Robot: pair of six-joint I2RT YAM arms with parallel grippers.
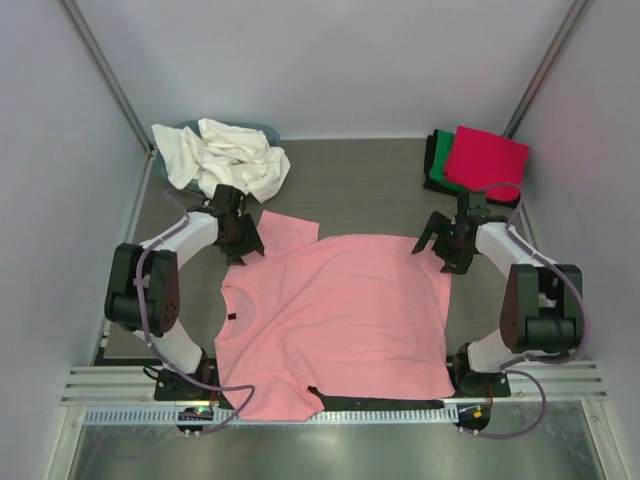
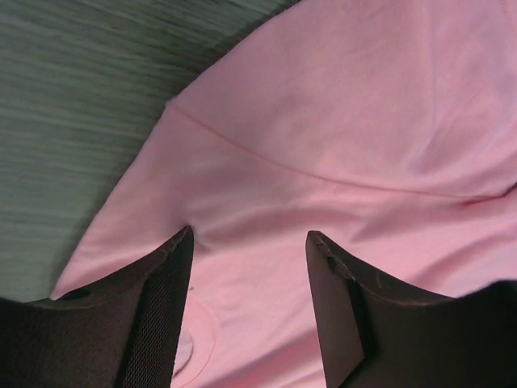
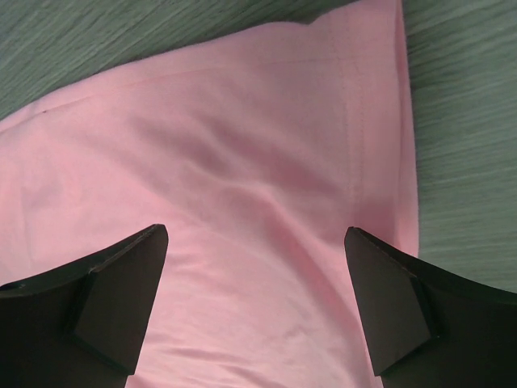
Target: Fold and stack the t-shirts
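A salmon pink t-shirt [image 1: 335,320] lies spread flat in the middle of the table, its near sleeve hanging over the near edge. One sleeve [image 1: 288,232] points to the back left. My left gripper [image 1: 245,248] hovers open over the shirt's left shoulder, and the left wrist view shows pink cloth [image 2: 339,129] below the left gripper [image 2: 249,234]. My right gripper [image 1: 437,252] stands wide open above the shirt's far right corner, with the hemmed pink edge [image 3: 380,121] under the right gripper [image 3: 255,230]. Neither holds anything.
Crumpled cream white t-shirts [image 1: 225,160] are heaped in a teal-blue tub [image 1: 262,128] at the back left. At the back right a folded magenta red shirt [image 1: 487,160] tops a green one [image 1: 438,168]. White walls enclose the table; a metal rail [image 1: 330,385] runs along the front.
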